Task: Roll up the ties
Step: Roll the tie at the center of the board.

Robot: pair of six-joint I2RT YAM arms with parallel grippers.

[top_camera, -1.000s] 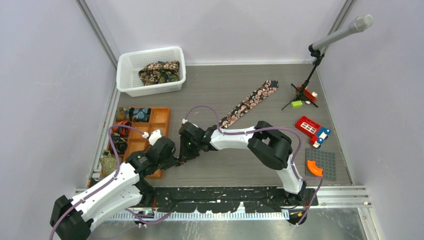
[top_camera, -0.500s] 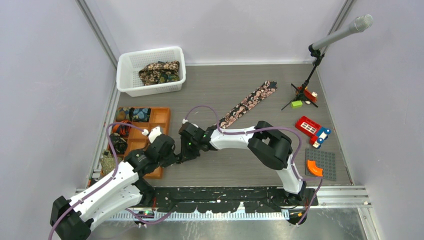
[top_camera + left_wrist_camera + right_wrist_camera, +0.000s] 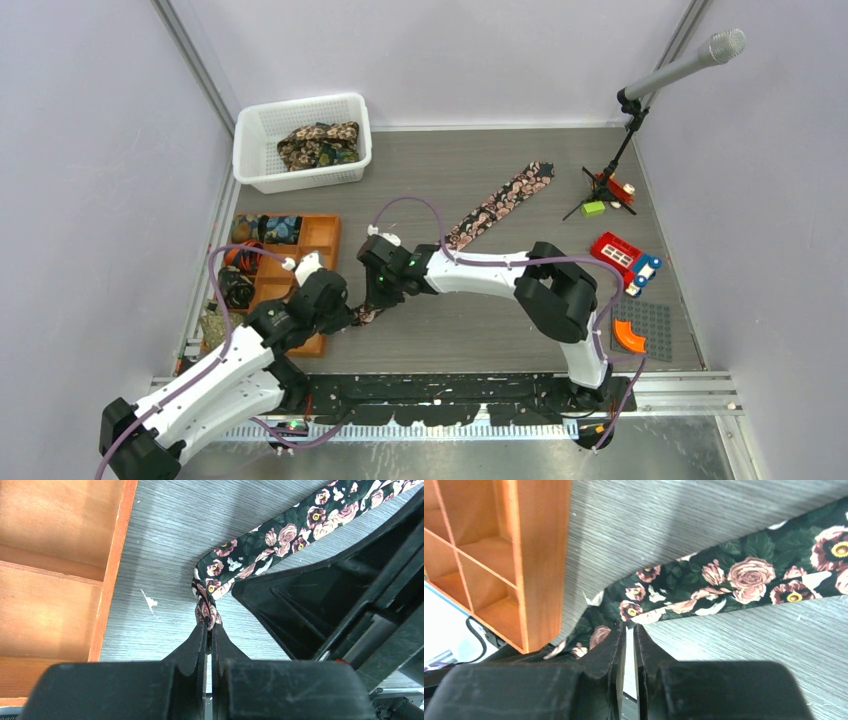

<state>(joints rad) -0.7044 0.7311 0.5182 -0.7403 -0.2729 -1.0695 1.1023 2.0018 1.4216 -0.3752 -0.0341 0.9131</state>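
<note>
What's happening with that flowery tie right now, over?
Left jaws shut on floral tie, near end. Right jaws nearly closed at it, grip unclear. Tie unrolled. Orange tray close beside.

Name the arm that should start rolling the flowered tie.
Left, probably: the left fingers are shut on the end of the tie near the tray, ready to turn it. The right fingers sit further along; their grip is unclear.
</note>
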